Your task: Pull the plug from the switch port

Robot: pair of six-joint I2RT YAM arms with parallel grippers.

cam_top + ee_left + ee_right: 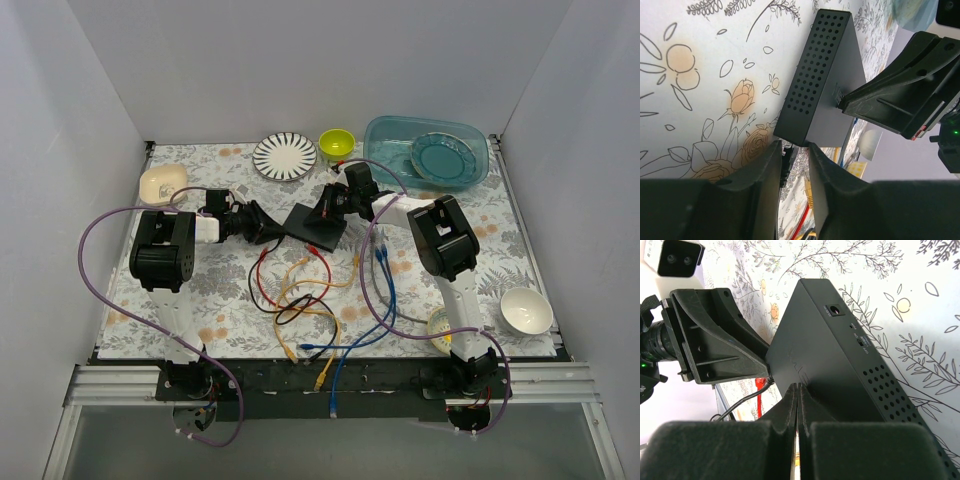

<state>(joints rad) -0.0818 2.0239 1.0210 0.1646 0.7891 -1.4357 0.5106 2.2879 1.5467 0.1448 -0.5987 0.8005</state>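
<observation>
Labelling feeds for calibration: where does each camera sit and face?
Top external: above and behind the bases, looking down; left arm and right arm show.
Left wrist: on the left arm, facing the switch past the left fingers.
Right wrist: on the right arm, facing the switch past the right fingers.
Shared: all see the switch.

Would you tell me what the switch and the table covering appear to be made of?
The switch: matte black casing, either painted sheet metal or hard plastic. Its crisp edges and rows of punched vent holes suggest metal, though the look leaves it open. The table covering: a smooth, flat sheet with a printed floral pattern, probably vinyl or coated cloth; no weave shows.
</observation>
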